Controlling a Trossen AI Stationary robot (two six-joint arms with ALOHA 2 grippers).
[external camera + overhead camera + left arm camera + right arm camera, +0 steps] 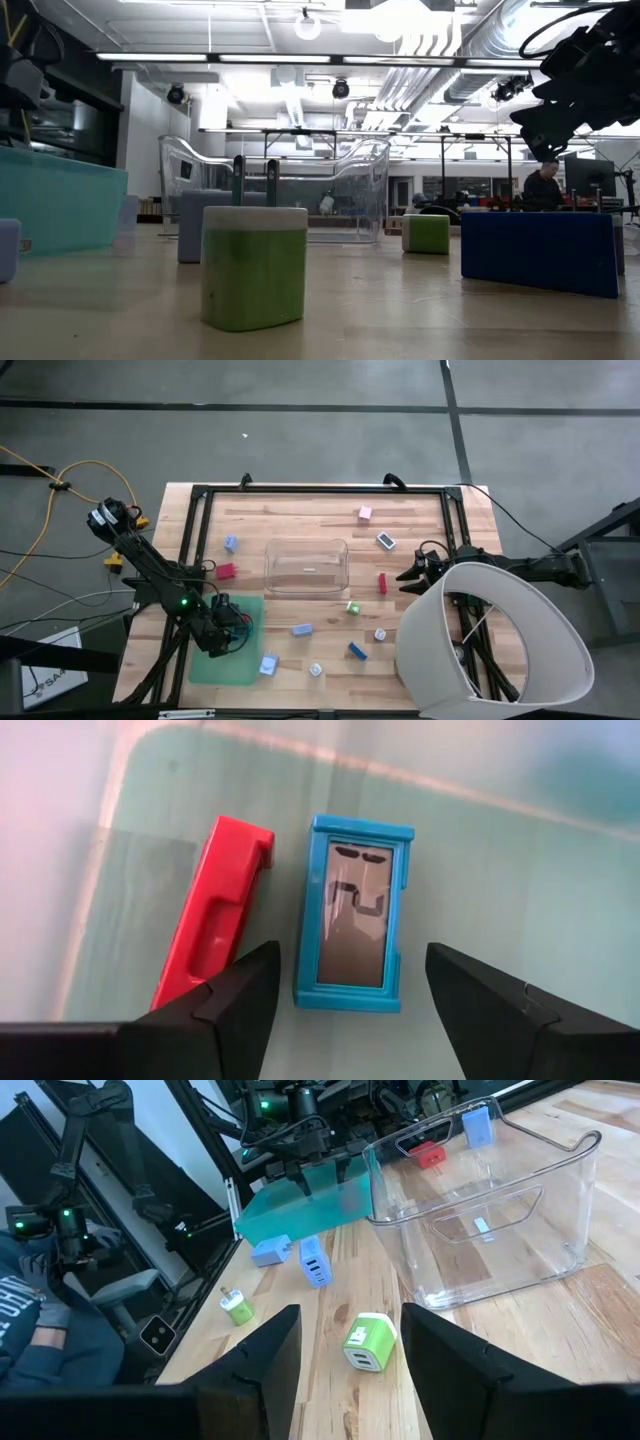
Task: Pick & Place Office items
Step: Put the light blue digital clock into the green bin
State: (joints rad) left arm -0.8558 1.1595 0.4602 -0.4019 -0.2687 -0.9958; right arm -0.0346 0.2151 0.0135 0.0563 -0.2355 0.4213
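Observation:
My left gripper [350, 1010] is open and points down over the green bin [240, 660]. In the green bin lie a blue piece with a grey screen [355, 915] and a red piece [215, 910], side by side. The fingers stand on either side of the blue piece's near end without touching it. My right gripper [355, 1370] is open and hovers right of the clear bin [307, 565], with a green cube [368, 1342] on the table ahead of its fingers. Other small pieces lie scattered on the wood: pink [365, 513], red [382, 583], blue [357, 651].
The clear bin [480, 1210] stands at the table's middle. Around it lie a light blue piece [231, 544], a red piece [226, 571] and a white-blue piece [386, 541]. A large white lampshade-like cone [500, 640] covers the table's near right corner. A person sits beyond the table [40, 1330].

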